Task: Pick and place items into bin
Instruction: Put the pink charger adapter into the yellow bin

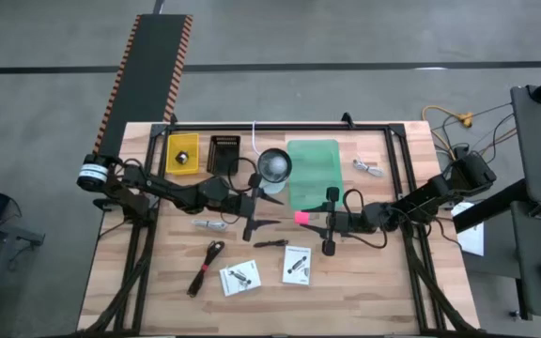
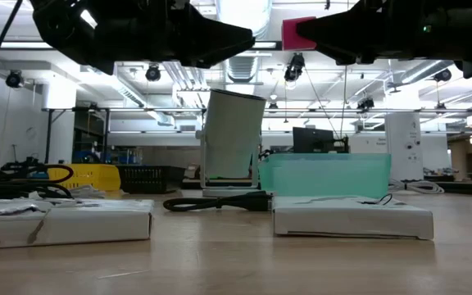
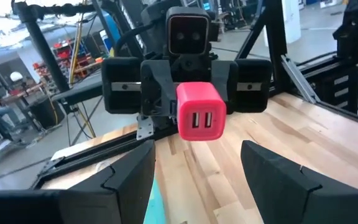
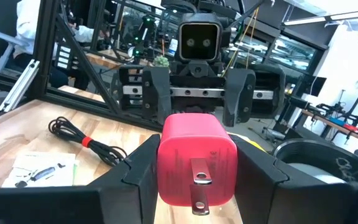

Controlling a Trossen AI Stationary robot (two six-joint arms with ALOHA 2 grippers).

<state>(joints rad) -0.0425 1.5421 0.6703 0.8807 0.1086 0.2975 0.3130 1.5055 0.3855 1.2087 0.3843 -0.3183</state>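
High view: wooden slat table (image 1: pixel 364 282), dark metal frame around it. Right gripper (image 1: pixel 316 222) at frame centre holds a small red charger block (image 1: pixel 301 217), fingers closed on its sides. Left gripper (image 1: pixel 263 208) sits just left of it, fingers spread wide, holding nothing, tips pointing toward the block. Upper centre: translucent green bin (image 1: pixel 313 170), rectangular; beside it a round dark-rimmed lamp (image 1: pixel 274 164); farther left a black ribbed tray (image 1: pixel 224 153) and a yellow square tray (image 1: pixel 182 153). Bundled white cable (image 1: pixel 367 168) upper right, another (image 1: pixel 212 225) left of centre. Lower area: coiled black cable (image 1: pixel 207 267), two white printed packets (image 1: pixel 239 278) (image 1: pixel 297 264), small bundled black cable (image 1: pixel 270 243).

Low view: both arms dark across top edge; red block (image 2: pixel 297 33) at top centre-right, well above the tabletop. Green bin (image 2: pixel 326 174) centre, frosted walls. White lamp (image 2: pixel 233 135) left of it. Two flat white packets in foreground (image 2: pixel 64 221) (image 2: pixel 352 220).

Left wrist view: own fingers (image 3: pixel 123 180) apart at bottom; block (image 3: pixel 201 113) at centre, glossy, rounded corners, two USB slots facing camera, clamped in right gripper (image 3: pixel 185 93).

Right wrist view: block (image 4: pixel 197 158) lower centre, between own fingers (image 4: pixel 138 171), metal prong facing camera. Cable (image 4: pixel 89 142) and one packet (image 4: pixel 39 168) lower left.
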